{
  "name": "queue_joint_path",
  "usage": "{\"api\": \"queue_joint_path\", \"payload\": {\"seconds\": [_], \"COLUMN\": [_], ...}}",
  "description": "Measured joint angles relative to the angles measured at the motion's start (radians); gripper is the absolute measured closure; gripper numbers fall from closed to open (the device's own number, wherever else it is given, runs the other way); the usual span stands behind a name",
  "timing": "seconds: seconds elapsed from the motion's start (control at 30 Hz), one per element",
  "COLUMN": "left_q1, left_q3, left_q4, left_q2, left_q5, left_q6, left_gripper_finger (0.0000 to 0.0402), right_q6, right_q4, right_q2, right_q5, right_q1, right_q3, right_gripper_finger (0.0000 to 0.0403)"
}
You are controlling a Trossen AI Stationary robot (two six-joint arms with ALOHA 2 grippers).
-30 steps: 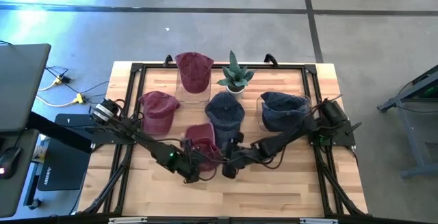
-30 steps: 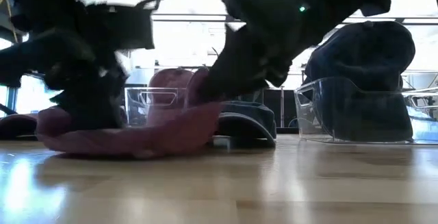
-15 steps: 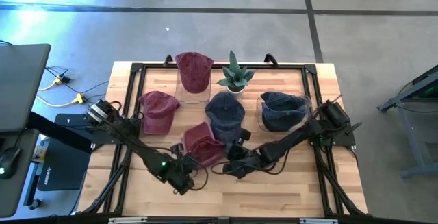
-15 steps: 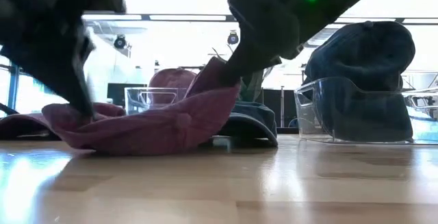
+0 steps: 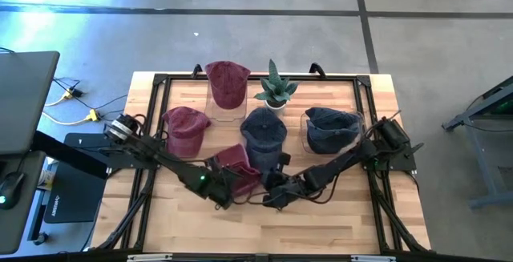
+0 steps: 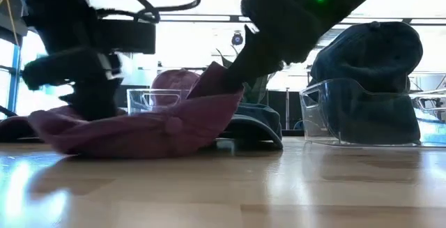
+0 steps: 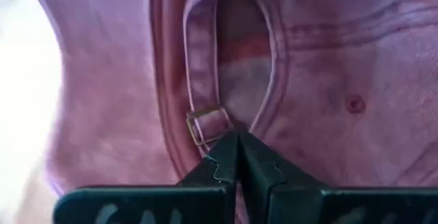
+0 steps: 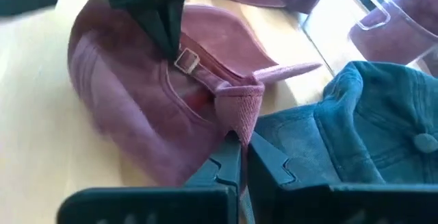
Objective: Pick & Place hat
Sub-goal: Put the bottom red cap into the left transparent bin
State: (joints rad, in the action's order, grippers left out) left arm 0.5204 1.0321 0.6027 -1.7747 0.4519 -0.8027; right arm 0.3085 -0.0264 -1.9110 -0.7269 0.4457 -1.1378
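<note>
High view, three maroon hats (image 5: 237, 168), two navy hats (image 5: 264, 127), one plant (image 5: 276, 86).

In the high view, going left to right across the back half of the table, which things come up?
Maroon cap lying flat → maroon cap on a clear stand → potted plant → blue cap in a clear bin. The middle blue cap is skipped; it overlaps the plant's span.

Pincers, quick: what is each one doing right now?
Left pincer: shut on the maroon cloth cap, at its strap.
Right pincer: shut on the same cap's edge.
</note>
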Motion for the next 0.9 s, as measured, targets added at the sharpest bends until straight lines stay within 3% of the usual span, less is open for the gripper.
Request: {"api": "queue_joint_path", "payload": {"seconds": [0.13,0.27,0.6,0.73,0.9], "left_q1": [-0.01,0.004,0.073,0.068,0.069], "left_q3": [-0.007,0.036,0.114,0.114,0.114], "left_q4": [0.068,0.15,0.07,0.016,-0.067], "left_q2": [0.007,0.039,0.053,0.053,0.032], "left_q5": [-0.103,-0.068,-0.031,-0.125,-0.189], "left_q6": [-0.027,-0.039,0.129,0.205,0.295], "left_gripper_finger": [0.0398,0.04,0.0394,0.0353,0.0249], "right_q6": [-0.006,-0.014,0.006,0.005,0.005], "right_q4": [-0.012,-0.007,-0.01,-0.009,-0.008], "right_q2": [0.007,0.008,0.008,0.008,0.008], "right_q5": [0.036,0.112,0.131,0.132,0.135], "right_q1": [0.007,0.002,-0.003,-0.003,-0.003], "right_q3": [0.0,0.0,0.0,0.0,0.0], "right_gripper_finger": [0.0393,0.0397,0.0379,0.0386,0.0397]}}
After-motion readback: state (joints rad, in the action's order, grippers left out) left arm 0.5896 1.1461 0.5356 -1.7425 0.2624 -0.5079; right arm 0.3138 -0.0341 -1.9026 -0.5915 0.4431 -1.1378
